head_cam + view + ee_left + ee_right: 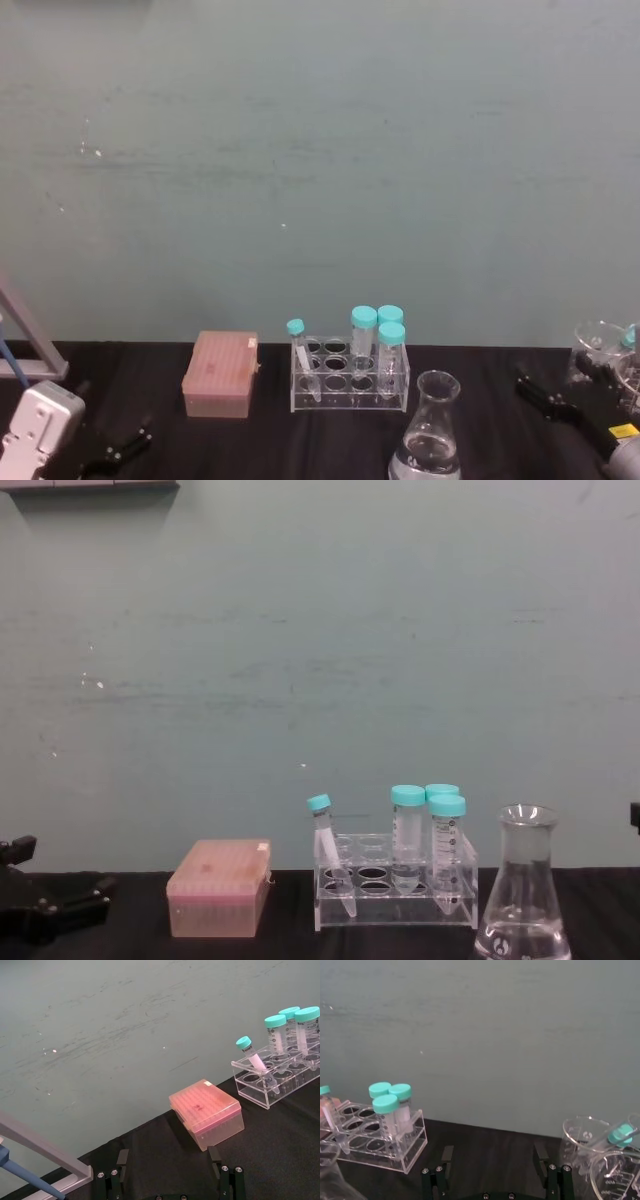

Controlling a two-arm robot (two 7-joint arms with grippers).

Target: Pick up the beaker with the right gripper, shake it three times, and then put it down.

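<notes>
The right gripper (560,400) is sitting low with jaws apart, empty, well right of the standing beaker (430,430)

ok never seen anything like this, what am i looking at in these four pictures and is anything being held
This is a two-armed robot at a black table, photographed by four of its own cameras at one moment. One picture is from its head looking down, one from its chest looking across the table, and one from each wrist.

The right gripper sits at the table's right side, the left gripper at its left. Both stand open and hold nothing.

On the table: the beaker, a clear flask with liquid in its base, standing free. Behind it is a clear tube rack with four teal-capped tubes, one of them leaning. Left of that lies a pink box. Near the right gripper stands more glassware.
</notes>
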